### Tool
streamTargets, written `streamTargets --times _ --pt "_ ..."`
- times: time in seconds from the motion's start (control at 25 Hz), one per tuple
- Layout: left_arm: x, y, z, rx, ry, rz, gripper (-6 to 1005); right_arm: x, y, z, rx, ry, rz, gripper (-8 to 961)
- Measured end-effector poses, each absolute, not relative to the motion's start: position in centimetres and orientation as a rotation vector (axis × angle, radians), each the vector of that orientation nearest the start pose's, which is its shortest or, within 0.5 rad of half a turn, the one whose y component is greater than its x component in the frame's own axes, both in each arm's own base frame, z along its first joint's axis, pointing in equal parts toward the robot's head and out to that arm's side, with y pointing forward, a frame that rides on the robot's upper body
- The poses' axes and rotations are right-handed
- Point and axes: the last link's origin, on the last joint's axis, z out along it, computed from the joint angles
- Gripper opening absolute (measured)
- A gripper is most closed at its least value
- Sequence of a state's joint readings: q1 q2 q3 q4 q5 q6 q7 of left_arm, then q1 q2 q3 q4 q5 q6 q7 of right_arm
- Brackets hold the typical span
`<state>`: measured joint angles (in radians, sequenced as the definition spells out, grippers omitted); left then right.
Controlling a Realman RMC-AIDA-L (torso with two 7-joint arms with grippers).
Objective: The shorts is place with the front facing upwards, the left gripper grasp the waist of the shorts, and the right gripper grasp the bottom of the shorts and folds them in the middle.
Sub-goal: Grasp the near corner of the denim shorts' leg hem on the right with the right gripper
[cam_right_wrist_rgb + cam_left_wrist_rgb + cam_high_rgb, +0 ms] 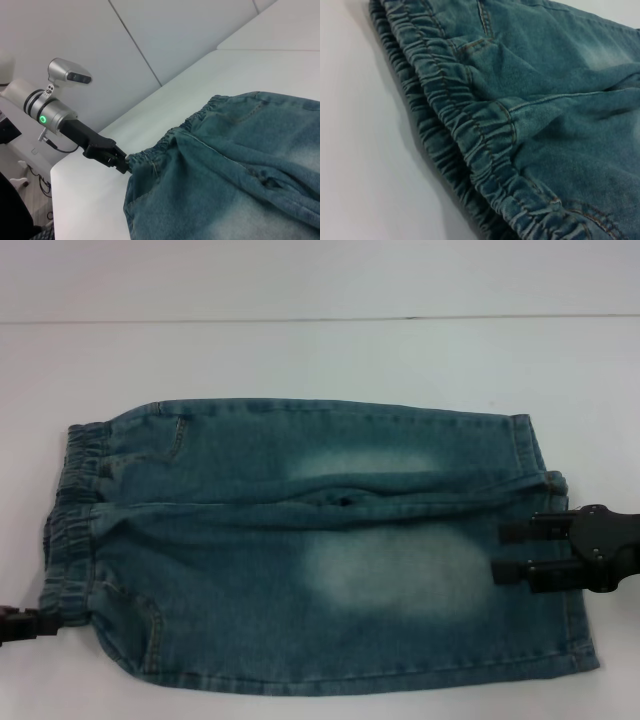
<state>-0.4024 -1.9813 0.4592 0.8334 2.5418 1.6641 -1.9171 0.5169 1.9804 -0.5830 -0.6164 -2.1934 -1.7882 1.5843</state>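
The shorts [320, 540] lie flat on the white counter [320, 355], spread sideways in the head view: the waist [68, 520] toward the robot's left, the bottom [560, 540] toward its right. Pale faded patches sit on both legs, and a raised crease runs between the legs along the middle.

The head view shows the whole garment but only a sliver of the left tool [28, 623], at the near corner of the waist, by the picture's left edge. The right wrist view fills that gap: there the left tool [120, 162] meets the corner of the gathered band [165, 142], with its black arm and a grey joint bearing a green light behind it. Whether its fingers are clenched on the band I cannot tell. The left wrist view shows the ruffled elastic [470, 135] and the upper legs up close, with its orange stitching and bare counter [360, 150] beside it.

Open counter lies beyond the far edge of the shorts and past the waist. The near edge of the shorts runs close to the lower border of the head view, and the hem corner comes near the right border.

The right tool [510, 551] reaches in from the right, its two fingers spread apart over the near leg just inside the hem, holding nothing; whether they touch the cloth I cannot tell.
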Motion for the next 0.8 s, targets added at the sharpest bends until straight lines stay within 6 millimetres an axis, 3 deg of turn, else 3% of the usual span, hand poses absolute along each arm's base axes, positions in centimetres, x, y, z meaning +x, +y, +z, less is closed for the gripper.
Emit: streamTargets --times 0.28,0.36,0.8 --pt "-36.7 27.1 7.1 -2.421 -1.520 -0.140 201 29.1 29.8 3.1 -2.849 1.000 0.639 796" --pt "-36.6 27.1 7.1 -2.422 -1.519 -0.145 46 29.1 29.8 3.1 -2.849 1.000 0.639 796" --pt "-35.5 27.7 6.8 -2.459 -1.526 -0.177 42 28.9 30.5 3.9 -2.820 1.027 0.649 795"
